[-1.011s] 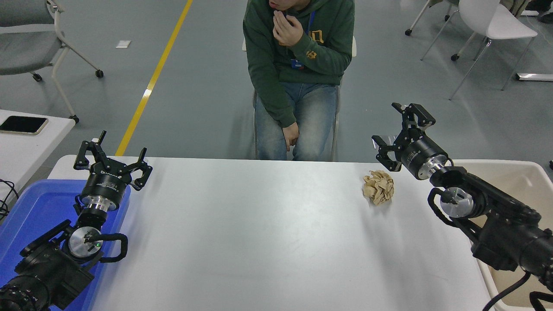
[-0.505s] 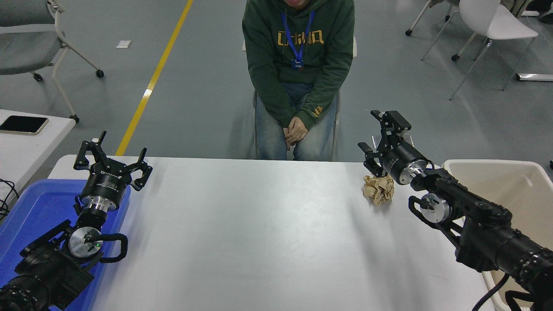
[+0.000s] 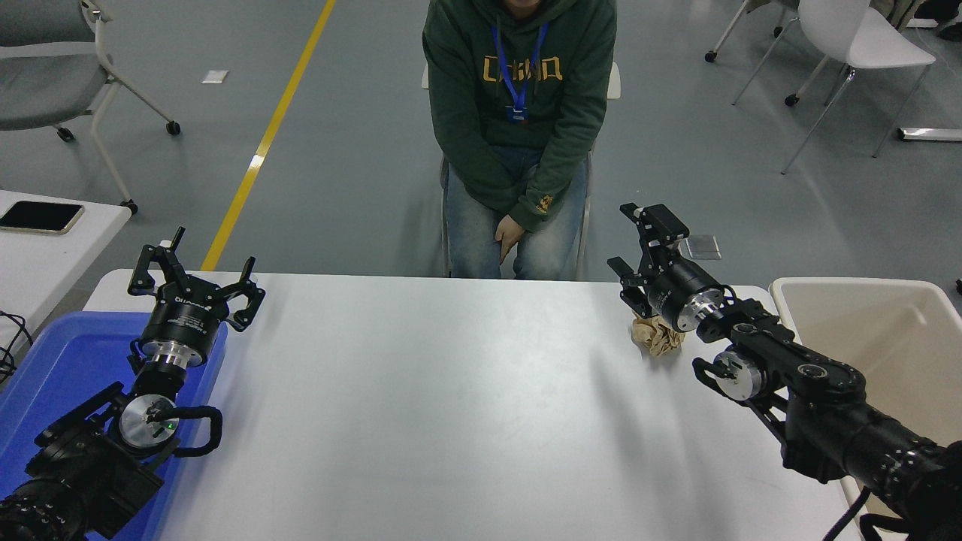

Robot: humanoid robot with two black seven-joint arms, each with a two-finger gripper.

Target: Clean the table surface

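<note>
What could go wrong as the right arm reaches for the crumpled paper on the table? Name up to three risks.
1. The crumpled brown paper lies near the far edge of the table surface; a nudge from the right gripper could push it off.
2. The gripper body partly hides the paper, so the open jaws may close off-centre.
3. A loose hold could drop it short of the beige bin.

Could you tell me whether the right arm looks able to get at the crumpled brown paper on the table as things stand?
Probably yes: the right gripper hangs open just above and behind the crumpled paper, and nothing lies between them on the table surface.
</note>
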